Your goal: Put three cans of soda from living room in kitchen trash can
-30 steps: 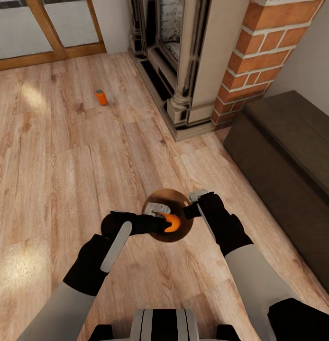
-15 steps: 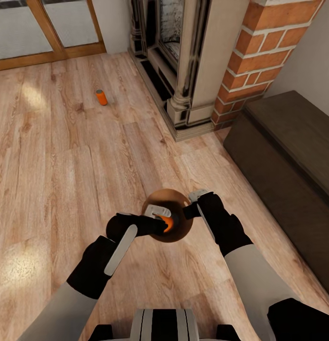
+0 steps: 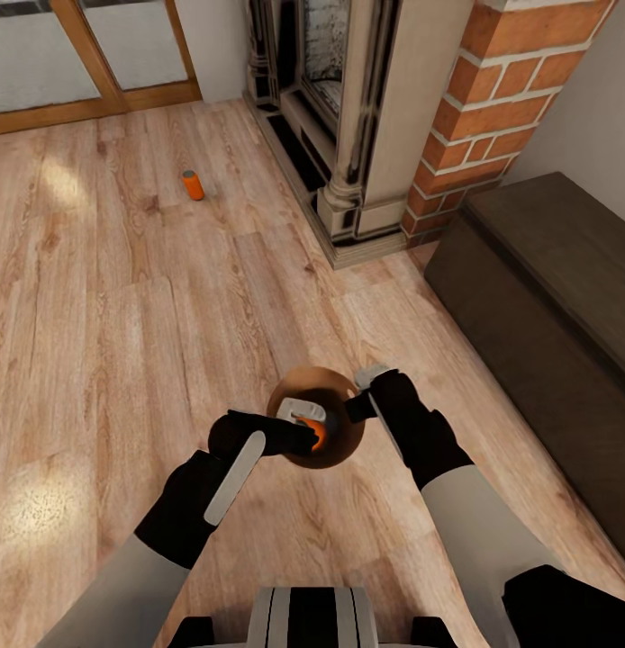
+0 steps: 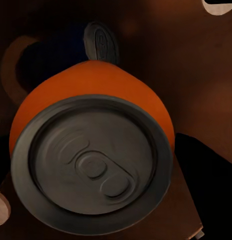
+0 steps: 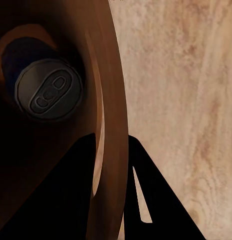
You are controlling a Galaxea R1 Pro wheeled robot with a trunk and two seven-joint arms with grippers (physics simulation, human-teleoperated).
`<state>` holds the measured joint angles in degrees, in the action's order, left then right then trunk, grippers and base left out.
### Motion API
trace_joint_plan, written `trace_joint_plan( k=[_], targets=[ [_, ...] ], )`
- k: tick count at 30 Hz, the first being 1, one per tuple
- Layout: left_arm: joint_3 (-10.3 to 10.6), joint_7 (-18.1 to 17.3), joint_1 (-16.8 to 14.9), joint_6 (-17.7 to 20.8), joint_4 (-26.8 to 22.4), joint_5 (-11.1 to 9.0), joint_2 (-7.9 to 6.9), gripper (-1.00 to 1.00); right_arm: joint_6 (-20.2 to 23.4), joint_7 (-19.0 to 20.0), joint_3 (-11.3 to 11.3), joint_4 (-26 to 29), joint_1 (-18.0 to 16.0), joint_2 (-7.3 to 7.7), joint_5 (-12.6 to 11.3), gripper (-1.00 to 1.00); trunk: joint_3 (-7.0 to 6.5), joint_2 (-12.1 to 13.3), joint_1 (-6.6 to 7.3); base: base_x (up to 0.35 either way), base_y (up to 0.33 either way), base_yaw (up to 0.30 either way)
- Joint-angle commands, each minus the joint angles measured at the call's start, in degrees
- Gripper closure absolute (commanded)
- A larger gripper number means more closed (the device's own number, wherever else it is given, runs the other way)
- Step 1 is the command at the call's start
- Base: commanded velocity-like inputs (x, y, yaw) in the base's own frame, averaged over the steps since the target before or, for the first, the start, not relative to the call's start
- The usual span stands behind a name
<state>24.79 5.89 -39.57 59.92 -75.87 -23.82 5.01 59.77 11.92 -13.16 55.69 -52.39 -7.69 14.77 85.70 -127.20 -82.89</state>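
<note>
Lower now than a second ago, your orange can [image 3: 318, 433] has sunk past the rim of the trash can [image 3: 341, 382], clenched in the left gripper [image 3: 305, 423] and tipped over the brown interior. Contents, bin: one dark blue can [image 5: 45, 92] already on the bottom, silvery top up. Right gripper [image 3: 366, 394] is clamped on the bin's right rim, holding it just above the wood floor [image 3: 123, 306]. Third item: a second orange can [image 3: 194, 184] far left, near the glass doors [image 3: 87, 54]. Risk: if you let go with the can this tilted, it may strike the blue one and jolt the bin in your rim grip.
</note>
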Motion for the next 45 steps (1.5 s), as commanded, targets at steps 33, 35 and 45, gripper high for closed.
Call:
trace_joint_plan(
  k=[33, 35, 45],
  targets=[
    [0.0, 0.9, 0.0, 0.1, 0.1, 0.9, -0.09, -1.00, 0.2, 0.3, -0.5, 2.6, 0.0, -0.05, -3.1, 1.00, 0.00, 0.0, 0.00, 0.000, 0.000, 0.000],
    [-0.1, 0.8, 0.1, 0.1, -0.3, 0.8, -0.39, -1.00, 0.2, 0.3, -0.5, 2.6, 0.0, -0.05, -3.1, 1.00, 0.00, 0.0, 0.00, 0.000, 0.000, 0.000],
    [-1.1, -6.5, 0.6, -0.2, -7.2, 0.3, -7.87, -1.00, 0.2, 0.4, -0.3, 2.6, 0.0, 0.11, -3.1, 1.00, 0.00, 0.0, 0.00, 0.033, 0.000, 0.000]
  ],
)
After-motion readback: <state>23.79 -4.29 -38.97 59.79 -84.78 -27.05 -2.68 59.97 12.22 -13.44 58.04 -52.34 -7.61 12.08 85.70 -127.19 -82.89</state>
